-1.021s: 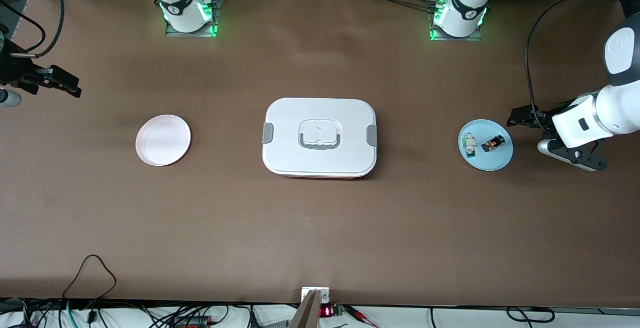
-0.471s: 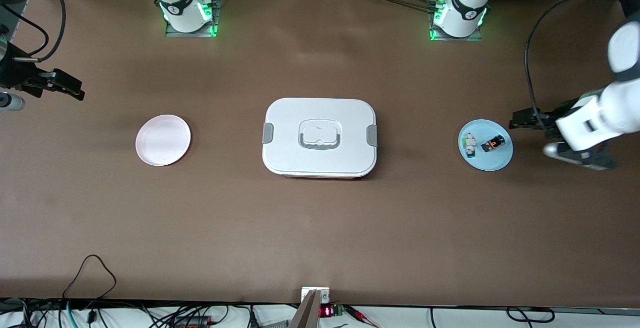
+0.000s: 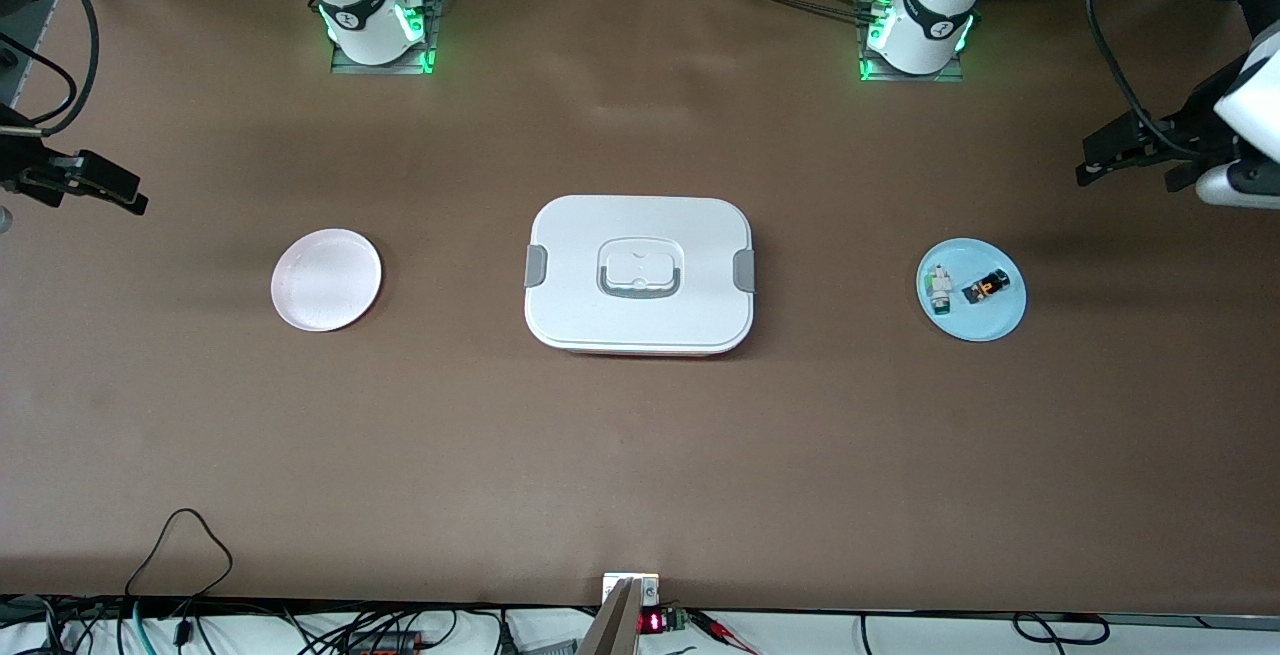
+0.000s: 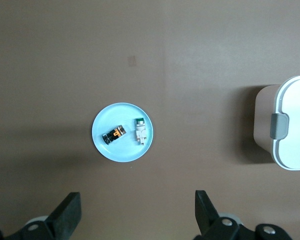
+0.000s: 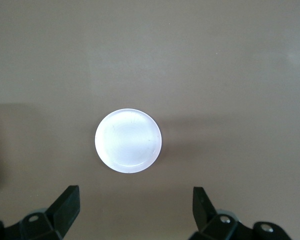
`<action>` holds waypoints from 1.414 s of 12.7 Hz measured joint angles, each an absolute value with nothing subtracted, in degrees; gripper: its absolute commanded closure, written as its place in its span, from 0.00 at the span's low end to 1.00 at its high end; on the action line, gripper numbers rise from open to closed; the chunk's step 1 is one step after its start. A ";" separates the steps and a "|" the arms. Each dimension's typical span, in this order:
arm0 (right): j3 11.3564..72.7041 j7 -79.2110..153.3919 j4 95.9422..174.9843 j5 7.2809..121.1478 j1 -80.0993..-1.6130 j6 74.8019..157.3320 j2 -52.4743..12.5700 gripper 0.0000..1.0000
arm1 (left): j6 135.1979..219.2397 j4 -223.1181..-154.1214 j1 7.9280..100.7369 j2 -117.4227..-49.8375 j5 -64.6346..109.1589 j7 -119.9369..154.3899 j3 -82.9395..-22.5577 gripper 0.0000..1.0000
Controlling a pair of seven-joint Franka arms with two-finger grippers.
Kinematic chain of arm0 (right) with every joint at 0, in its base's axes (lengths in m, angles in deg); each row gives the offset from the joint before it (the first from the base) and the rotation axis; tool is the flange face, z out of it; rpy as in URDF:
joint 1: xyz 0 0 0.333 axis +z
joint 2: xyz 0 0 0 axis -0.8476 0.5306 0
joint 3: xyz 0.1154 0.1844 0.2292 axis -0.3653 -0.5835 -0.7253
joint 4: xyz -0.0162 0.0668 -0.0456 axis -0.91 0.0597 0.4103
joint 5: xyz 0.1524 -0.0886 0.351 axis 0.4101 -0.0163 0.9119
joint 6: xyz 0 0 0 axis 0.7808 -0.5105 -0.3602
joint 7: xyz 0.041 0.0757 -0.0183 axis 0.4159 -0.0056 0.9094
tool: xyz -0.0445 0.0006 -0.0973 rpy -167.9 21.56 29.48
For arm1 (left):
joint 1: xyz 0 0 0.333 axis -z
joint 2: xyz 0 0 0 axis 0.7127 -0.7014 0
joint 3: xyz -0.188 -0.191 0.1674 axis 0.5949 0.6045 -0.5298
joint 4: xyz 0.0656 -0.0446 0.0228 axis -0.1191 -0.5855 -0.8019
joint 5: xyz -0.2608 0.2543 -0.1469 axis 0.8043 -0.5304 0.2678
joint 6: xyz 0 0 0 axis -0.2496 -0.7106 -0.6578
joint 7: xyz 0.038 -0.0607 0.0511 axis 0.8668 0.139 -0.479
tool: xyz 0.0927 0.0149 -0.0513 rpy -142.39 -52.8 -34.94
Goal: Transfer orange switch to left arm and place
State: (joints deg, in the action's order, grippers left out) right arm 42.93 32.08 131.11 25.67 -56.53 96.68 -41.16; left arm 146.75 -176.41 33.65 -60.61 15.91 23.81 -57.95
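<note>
Orange switch (image 3: 985,288) lies on its side, right of frame centre; white lidded box (image 3: 639,273) closed, mid-frame.

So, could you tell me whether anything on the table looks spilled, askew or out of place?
Nothing stands out. The orange switch and a white-and-green switch lie on the blue plate, the box sits closed mid-table, and the pink plate is bare.
</note>
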 measured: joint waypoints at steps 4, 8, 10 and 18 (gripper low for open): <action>37.35 32.08 129.19 25.67 -61.13 95.67 -39.54 0.00 | 146.90 -176.46 39.15 -61.08 14.49 23.83 -62.77 0.00; 37.27 32.23 128.70 25.70 -61.67 93.97 -39.43 0.00 | 147.49 -176.48 47.17 -60.53 13.72 26.74 -70.99 0.00; 37.27 32.25 128.36 25.70 -61.77 93.58 -39.44 0.00 | 147.66 -176.59 48.47 -60.53 13.72 27.57 -72.82 0.00; 35.69 32.34 128.10 25.71 -61.41 93.37 -39.44 0.00 | 151.94 -176.95 50.22 -60.58 13.71 27.78 -73.33 0.00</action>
